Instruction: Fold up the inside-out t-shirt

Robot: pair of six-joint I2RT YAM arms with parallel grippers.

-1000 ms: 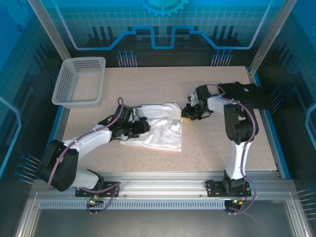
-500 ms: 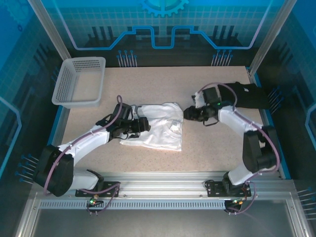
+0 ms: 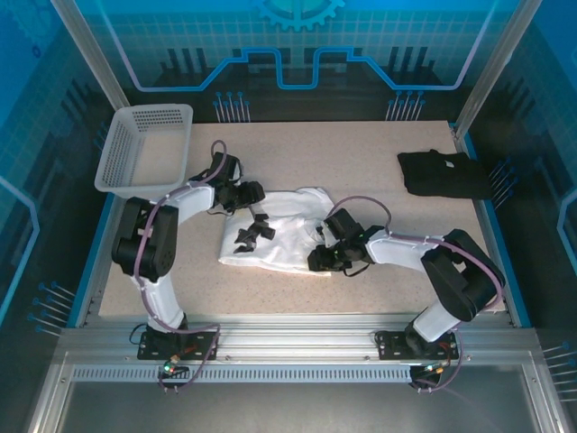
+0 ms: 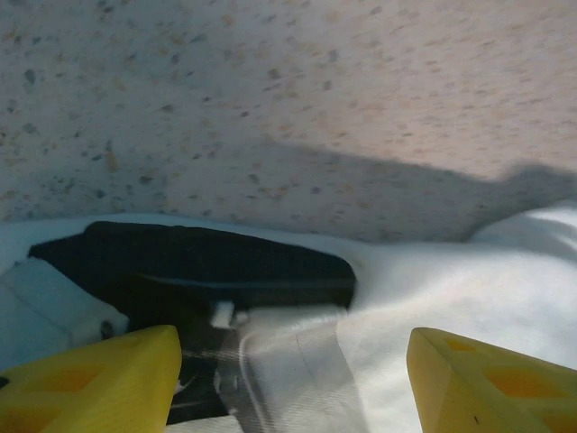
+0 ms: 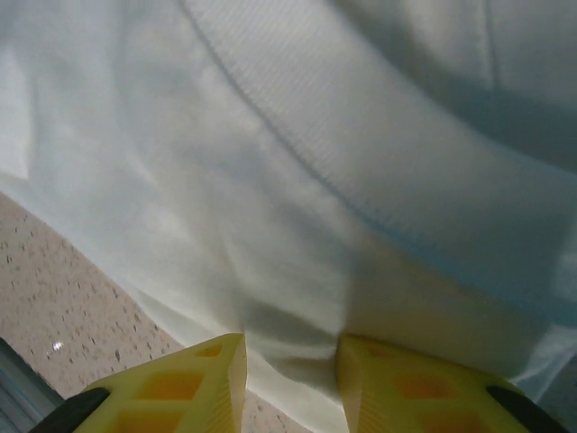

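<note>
Your t-shirt (image 3: pixel 281 242) looks only partly folded, so more folds are left. Your left gripper (image 4: pixel 290 347) has its fingers wide apart; your right gripper (image 5: pixel 290 343) is part open at the cloth's near edge

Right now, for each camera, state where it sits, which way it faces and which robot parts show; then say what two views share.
Top external: above and behind the bases, looking down at the table; both arms, left gripper and right gripper show.
Left wrist: low at the inside-out t-shirt's edge, facing bare table beyond; own yellow fingertips, wide apart.
Right wrist: close over the t-shirt near its hem; own fingertips part open at the cloth.
Shared: both wrist views show the white t-shirt.
</note>
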